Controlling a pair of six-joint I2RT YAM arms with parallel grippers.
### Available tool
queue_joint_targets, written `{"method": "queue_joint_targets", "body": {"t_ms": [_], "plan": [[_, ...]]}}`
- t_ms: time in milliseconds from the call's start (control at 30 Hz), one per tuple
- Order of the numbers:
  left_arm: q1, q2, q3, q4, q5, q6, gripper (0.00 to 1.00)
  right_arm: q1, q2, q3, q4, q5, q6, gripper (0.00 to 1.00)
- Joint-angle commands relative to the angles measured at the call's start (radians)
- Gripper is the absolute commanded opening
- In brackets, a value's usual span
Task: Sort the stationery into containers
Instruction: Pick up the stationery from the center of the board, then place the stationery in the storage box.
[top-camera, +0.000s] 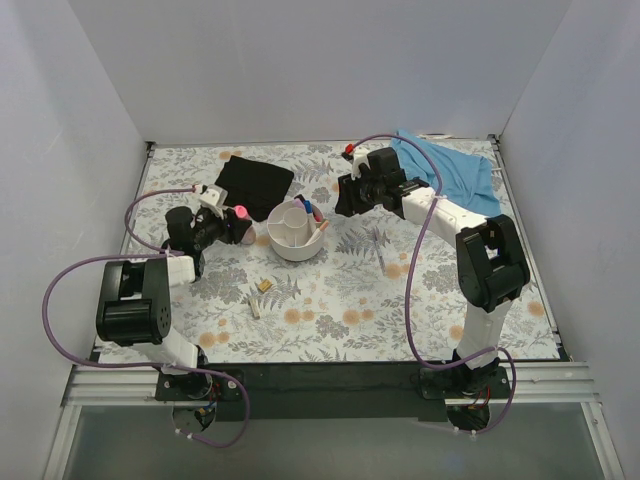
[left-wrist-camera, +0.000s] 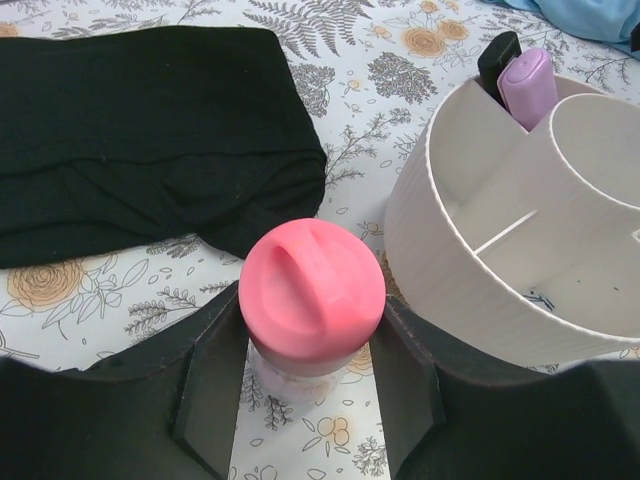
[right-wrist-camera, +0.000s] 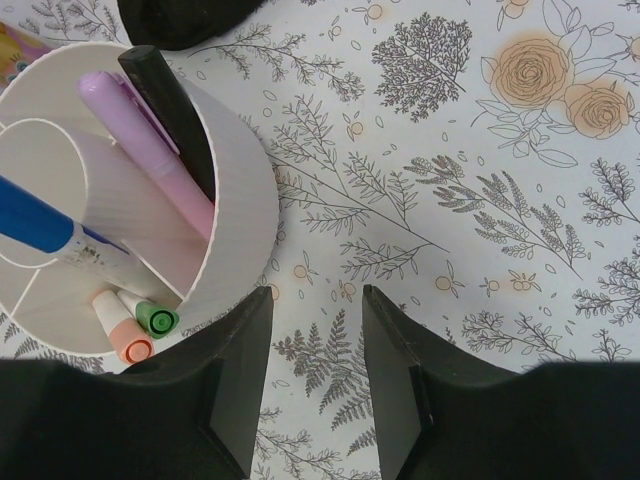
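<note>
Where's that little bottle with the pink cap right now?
Left wrist view: the pink-capped bottle sits between the fingers of the left gripper, just left of the white bowl, near the black pouch.

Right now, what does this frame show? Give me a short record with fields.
left gripper: shut on bottle, beside bowl
right gripper: open, empty, beside bowl
in bowl: tube, highlighter, blue pen, green pen, orange pen
outside bowl: loose pen, tan pieces
other: pouch, cloth
</note>
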Motion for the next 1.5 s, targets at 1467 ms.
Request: {"method": "queue_joint_targets", "body": {"t_ms": [1467], "plan": [[-0.222,-0.149,0.468,-0.515,0.130,-0.107,0.00,-0.048,-0.292,-0.307,0.110,0.061,-0.025,0.50]]}}
